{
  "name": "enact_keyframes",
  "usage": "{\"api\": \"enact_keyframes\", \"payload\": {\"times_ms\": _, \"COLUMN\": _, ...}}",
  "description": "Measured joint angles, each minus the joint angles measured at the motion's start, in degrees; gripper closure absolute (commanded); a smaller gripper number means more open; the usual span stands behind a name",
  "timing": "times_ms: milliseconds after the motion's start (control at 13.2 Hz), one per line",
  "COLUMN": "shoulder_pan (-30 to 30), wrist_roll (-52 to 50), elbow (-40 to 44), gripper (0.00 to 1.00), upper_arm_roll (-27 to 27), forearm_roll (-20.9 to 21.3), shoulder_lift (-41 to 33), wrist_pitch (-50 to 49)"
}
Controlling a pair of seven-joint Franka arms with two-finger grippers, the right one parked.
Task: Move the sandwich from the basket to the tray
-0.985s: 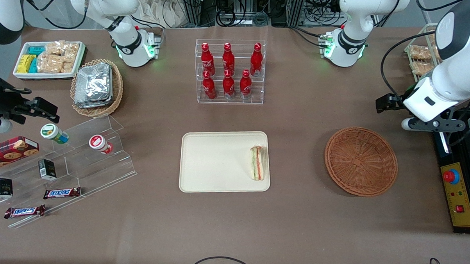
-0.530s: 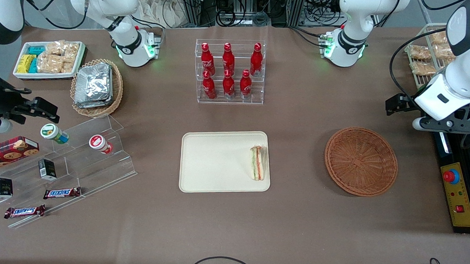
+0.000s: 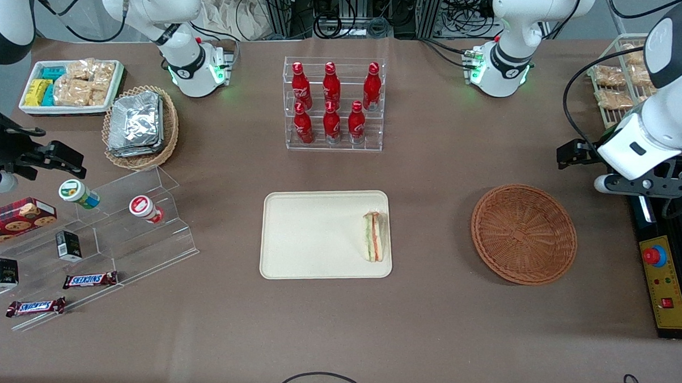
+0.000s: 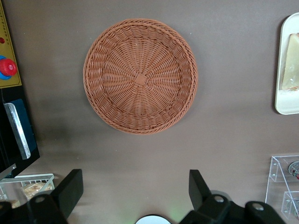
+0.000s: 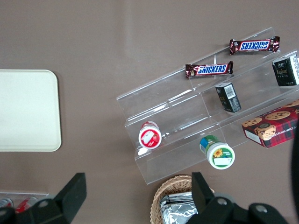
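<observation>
Even overhead light, soft shadows.

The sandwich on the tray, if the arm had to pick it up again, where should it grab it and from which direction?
Probably from straight above. The sandwich lies as a long narrow wedge at the tray end nearest the basket, so close across its short width, on the bread faces. The open pincer hangs empty, high by the basket.

The round woven wicker basket [image 3: 524, 233] is reddish-brown on a brown desk [image 3: 427, 330]. The flat rectangular tray [image 3: 311, 236] is cream. The wedge sandwich [image 3: 374, 236] shows white, green and orange-red stripes.
</observation>
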Motion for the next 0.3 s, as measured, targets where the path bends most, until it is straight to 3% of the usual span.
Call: {"api": "enact_keyframes", "payload": {"times_ms": 303, "shoulder_pan": 0.05, "wrist_roll": -0.1, "elbow": 0.0, "gripper": 0.0, "upper_arm_roll": 0.09, "forearm_roll": 0.0, "shoulder_lift": 0.02, "wrist_pitch": 0.0}}
